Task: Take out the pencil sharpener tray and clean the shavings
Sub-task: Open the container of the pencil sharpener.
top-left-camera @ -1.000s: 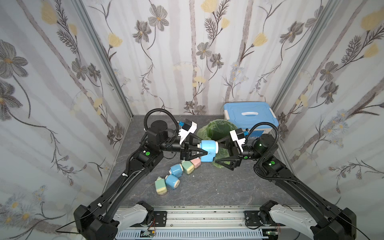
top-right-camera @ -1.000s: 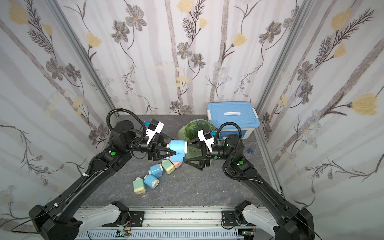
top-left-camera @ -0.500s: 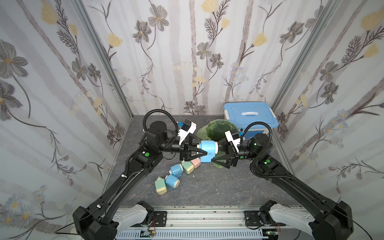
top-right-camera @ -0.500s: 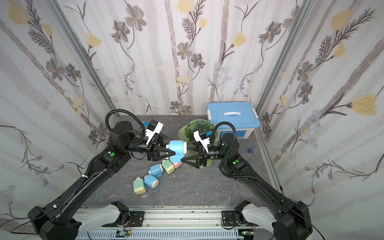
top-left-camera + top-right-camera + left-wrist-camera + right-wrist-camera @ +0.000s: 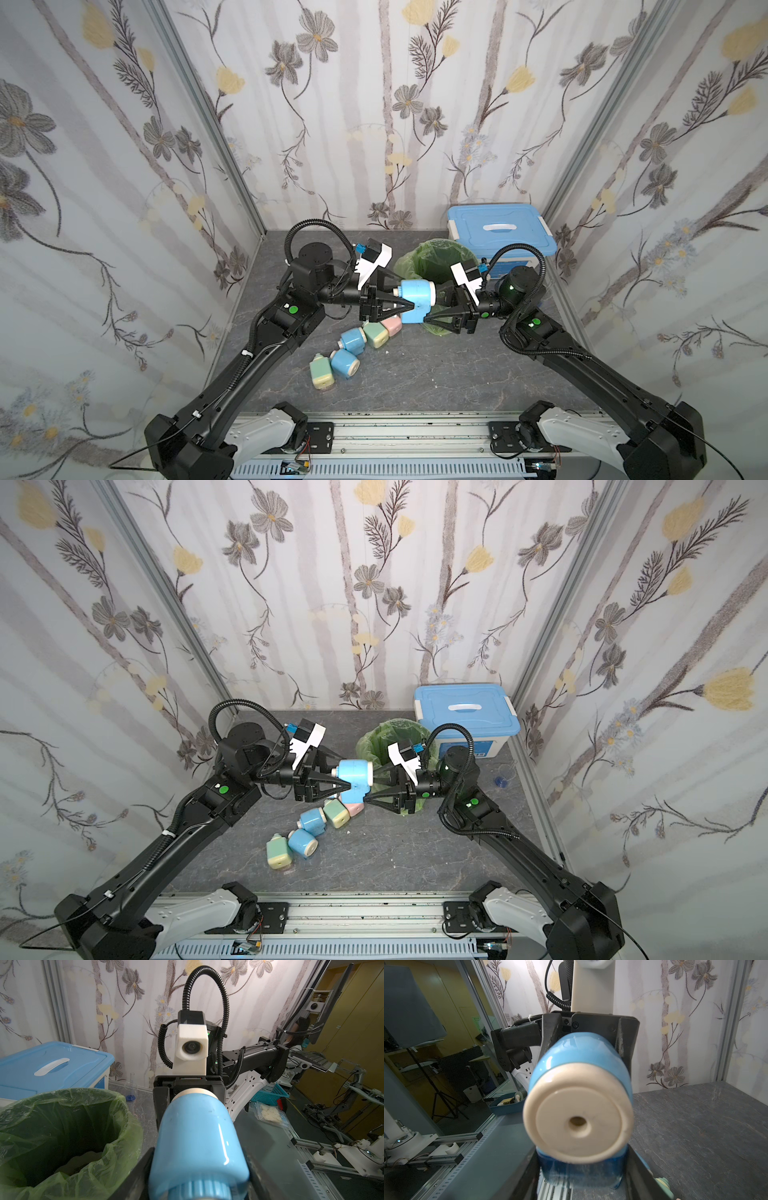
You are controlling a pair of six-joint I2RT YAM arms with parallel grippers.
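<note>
A blue pencil sharpener (image 5: 417,300) (image 5: 355,779) hangs in the air between both arms, beside the bin. My left gripper (image 5: 405,298) (image 5: 199,1178) is shut on its blue body (image 5: 197,1142) at the crank end. At the cream front face (image 5: 578,1114), my right gripper (image 5: 432,305) (image 5: 583,1176) has its fingers (image 5: 640,1174) pressed on both sides of the translucent blue tray (image 5: 581,1169) underneath. The tray still sits in the sharpener. I cannot make out the shavings.
A bin with a green liner (image 5: 436,257) stands just behind the held sharpener, and a white box with a blue lid (image 5: 498,228) at the back right. Several pastel sharpeners (image 5: 353,345) lie on the grey table. A small glass cylinder (image 5: 503,779) stands near the right wall.
My right gripper has moved left up to the sharpener and gone from wide open to shut around its tray. The left arm has held the sharpener still.
</note>
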